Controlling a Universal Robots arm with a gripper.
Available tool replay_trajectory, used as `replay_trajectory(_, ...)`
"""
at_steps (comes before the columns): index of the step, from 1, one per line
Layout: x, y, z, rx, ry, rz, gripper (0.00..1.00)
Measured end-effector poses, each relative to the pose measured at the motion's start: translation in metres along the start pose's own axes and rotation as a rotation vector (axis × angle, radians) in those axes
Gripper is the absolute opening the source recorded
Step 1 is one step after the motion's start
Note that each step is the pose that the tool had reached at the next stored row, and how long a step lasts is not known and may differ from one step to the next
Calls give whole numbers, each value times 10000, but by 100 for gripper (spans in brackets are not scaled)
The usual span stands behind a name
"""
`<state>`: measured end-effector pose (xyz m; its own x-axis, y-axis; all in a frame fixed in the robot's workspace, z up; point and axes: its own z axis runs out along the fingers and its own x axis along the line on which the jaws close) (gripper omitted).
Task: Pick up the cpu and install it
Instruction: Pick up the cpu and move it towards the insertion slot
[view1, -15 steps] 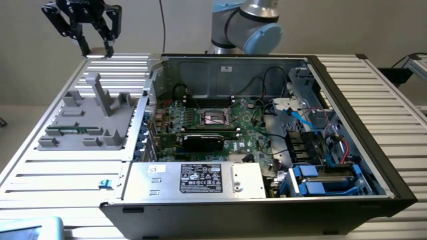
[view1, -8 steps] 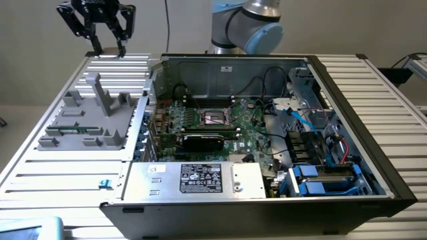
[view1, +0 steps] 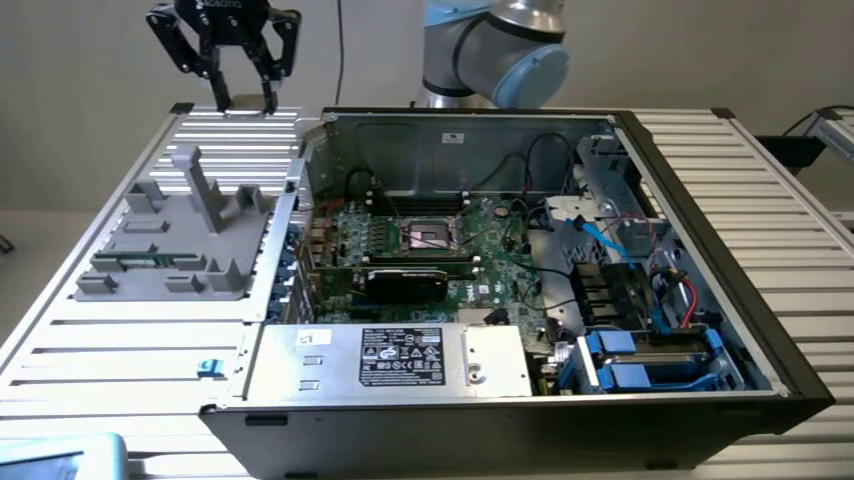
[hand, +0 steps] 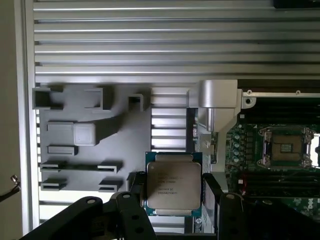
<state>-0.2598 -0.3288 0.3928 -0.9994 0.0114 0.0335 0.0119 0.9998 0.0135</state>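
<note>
Nearest, the power supply (view1: 400, 357) lies at the near edge of the open case (view1: 707, 215), which rests on a slatted table (view1: 120, 350). Further in, the socket (view1: 434, 237) sits on the motherboard (view1: 497, 262). Left of the case stands a grey holder (view1: 174, 245). Beyond it, above the table's far left corner, the gripper (view1: 247, 102) hangs in the air, its fingers (hand: 136, 202) clamped on the cpu (hand: 173, 184). The cpu is clear of the table and well apart from the socket.
</note>
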Motion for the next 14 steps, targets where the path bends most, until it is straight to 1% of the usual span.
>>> replay_trajectory(14, -463, 6, -15, -1, -1, 1, 55)
